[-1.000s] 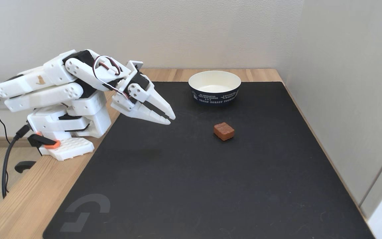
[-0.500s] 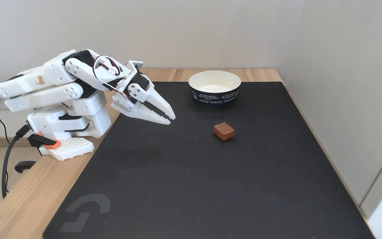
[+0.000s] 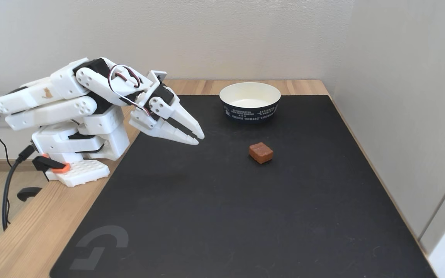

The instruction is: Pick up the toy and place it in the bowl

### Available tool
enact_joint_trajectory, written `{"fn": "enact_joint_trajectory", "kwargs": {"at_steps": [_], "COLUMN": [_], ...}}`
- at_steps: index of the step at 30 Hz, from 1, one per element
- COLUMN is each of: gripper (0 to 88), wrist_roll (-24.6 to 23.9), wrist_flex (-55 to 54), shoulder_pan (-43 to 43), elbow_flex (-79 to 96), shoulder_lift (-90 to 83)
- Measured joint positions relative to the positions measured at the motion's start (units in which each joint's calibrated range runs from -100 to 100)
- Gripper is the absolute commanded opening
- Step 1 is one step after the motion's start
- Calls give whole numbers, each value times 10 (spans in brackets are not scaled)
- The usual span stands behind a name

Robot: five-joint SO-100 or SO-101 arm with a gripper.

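Note:
The toy point(image 3: 261, 152), a small reddish-brown block with a grooved top, lies on the black mat near its middle. Behind it stands the bowl point(image 3: 250, 101), white inside and navy outside with white lettering, and nothing lies in it. My white gripper point(image 3: 199, 139) hangs above the mat's left part, well to the left of the toy, pointing down and to the right. Its two fingers lie together with nothing between them, so it is shut. The arm is folded low over its base.
The black mat point(image 3: 226, 216) covers most of the wooden table point(image 3: 25, 235). The arm's base point(image 3: 77, 170) is clamped at the table's left edge, with a black cable point(image 3: 8, 185) hanging there. A light wall panel point(image 3: 408, 116) runs close along the mat's right side.

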Motion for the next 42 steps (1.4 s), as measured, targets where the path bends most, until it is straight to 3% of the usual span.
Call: {"fn": "enact_joint_trajectory", "kwargs": {"at_steps": [22,23,29,30,42], "gripper": [35,47,477,501,468], "wrist_roll": [0,0,0,0,0], "wrist_flex": [0,0,0,0,0], "shoulder_pan": [5,5,2,2,2], "elbow_flex": [0,0,0,0,0], "shoulder_lift": [0,0,0,0,0]}}
